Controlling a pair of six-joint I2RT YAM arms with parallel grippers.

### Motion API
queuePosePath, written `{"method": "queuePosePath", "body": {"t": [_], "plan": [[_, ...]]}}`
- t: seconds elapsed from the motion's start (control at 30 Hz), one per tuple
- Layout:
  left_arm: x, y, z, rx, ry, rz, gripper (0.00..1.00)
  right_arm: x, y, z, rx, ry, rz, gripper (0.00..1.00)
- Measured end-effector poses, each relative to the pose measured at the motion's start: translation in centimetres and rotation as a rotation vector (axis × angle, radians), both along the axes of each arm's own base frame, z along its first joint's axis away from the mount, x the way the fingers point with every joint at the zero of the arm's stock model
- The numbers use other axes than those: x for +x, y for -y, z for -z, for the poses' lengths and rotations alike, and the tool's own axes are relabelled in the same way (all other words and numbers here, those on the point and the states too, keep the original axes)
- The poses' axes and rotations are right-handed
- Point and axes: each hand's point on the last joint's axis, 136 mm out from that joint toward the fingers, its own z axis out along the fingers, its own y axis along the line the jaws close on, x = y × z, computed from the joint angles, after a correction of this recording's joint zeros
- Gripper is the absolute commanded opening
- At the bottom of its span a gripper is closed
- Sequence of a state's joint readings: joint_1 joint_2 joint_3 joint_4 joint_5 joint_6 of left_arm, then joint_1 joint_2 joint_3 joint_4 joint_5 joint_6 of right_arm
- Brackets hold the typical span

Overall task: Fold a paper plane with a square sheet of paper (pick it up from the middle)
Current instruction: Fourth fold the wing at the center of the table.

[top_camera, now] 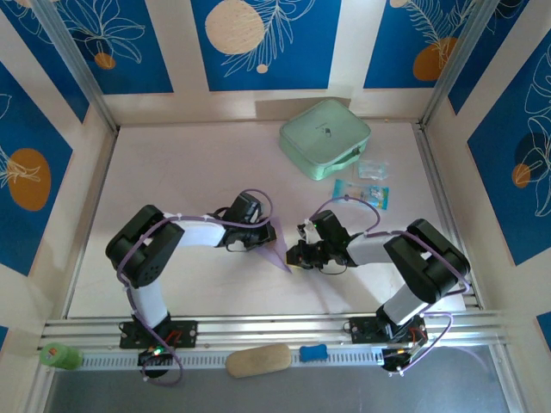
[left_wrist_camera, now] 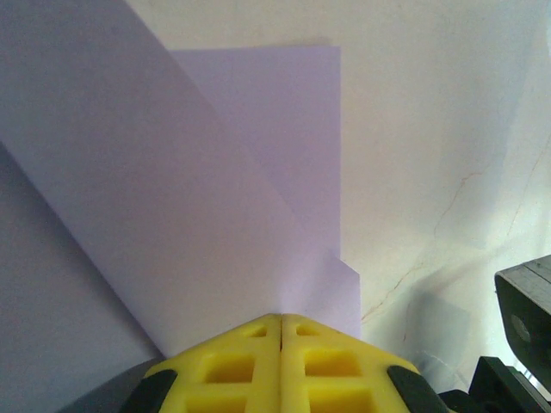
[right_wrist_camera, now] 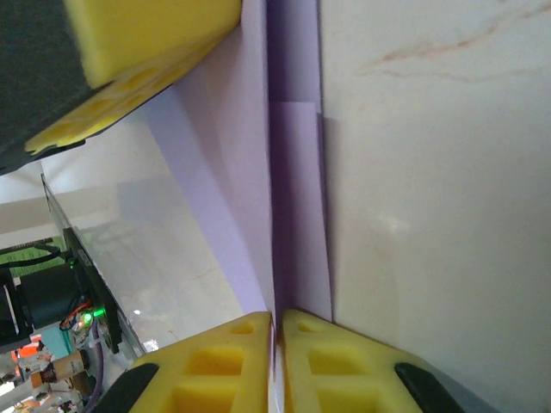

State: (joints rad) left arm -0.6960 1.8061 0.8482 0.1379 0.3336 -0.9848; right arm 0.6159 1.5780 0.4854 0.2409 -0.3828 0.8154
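My left fingers (left_wrist_camera: 225,366) are clenched on the folded lavender paper (left_wrist_camera: 155,189). My right fingers (right_wrist_camera: 225,366) stand slightly open around its opposite end, with the pale tabletop (left_wrist_camera: 448,120) beneath.

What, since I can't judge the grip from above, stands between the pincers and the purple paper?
Nothing visible does. The left pincer is shut on the purple paper, and the right pincer is slightly open around it, with the sheet running straight out from between each pair of pads. The green case and packets lie apart, farther back.
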Motion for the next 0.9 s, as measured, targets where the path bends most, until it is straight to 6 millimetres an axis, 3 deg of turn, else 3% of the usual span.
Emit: {"method": "queuePosePath", "body": {"t": [0.27, 0.7, 0.9], "plan": [[0.00, 0.00, 0.00, 0.000, 0.000, 0.000, 0.00, -0.58, 0.39, -0.19, -0.020, -0.011, -0.002, 0.19], [0.01, 0.00, -0.01, 0.000, 0.000, 0.000, 0.01, -0.73, 0.69, 0.16, -0.040, -0.016, 0.003, 0.10], [0.01, 0.00, -0.01, 0.000, 0.000, 0.000, 0.01, -0.81, 0.68, 0.00, -0.036, -0.017, 0.001, 0.17]]}}
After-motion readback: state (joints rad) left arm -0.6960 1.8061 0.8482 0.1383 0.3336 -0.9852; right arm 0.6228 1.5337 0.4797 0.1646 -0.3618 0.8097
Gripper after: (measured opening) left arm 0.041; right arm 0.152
